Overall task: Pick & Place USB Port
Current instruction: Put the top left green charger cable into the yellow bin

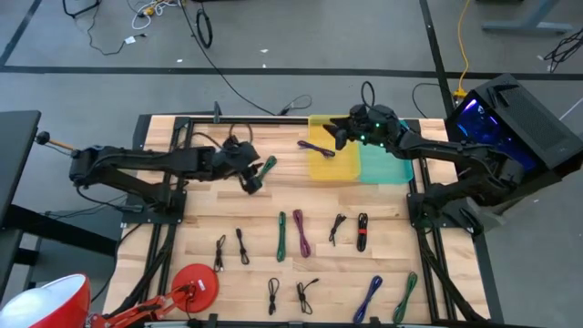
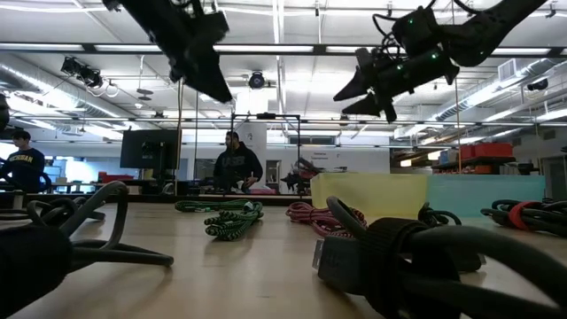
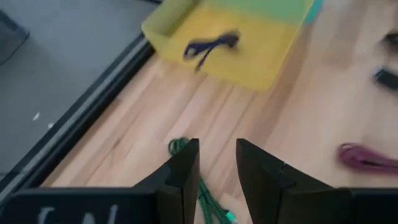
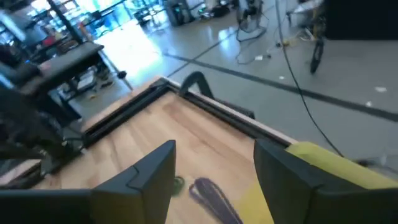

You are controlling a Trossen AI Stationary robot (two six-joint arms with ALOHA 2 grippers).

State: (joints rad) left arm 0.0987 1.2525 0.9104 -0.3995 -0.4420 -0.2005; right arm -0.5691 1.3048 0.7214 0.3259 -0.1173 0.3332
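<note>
The desk (image 1: 228, 273) carries rows of coiled cables, with a yellow bin (image 1: 333, 162) and a teal bin (image 1: 387, 164) side by side at its far edge. The right claw (image 1: 335, 135) hangs over the yellow bin's far-left corner, jaws wide and empty; a purple cable (image 1: 316, 148) lies just below it across the bin's left rim. The left claw (image 1: 256, 175), jaws narrow, sits over a green cable (image 1: 267, 168) lying along the jaws; whether it grips is unclear. This arm is nearer.
</note>
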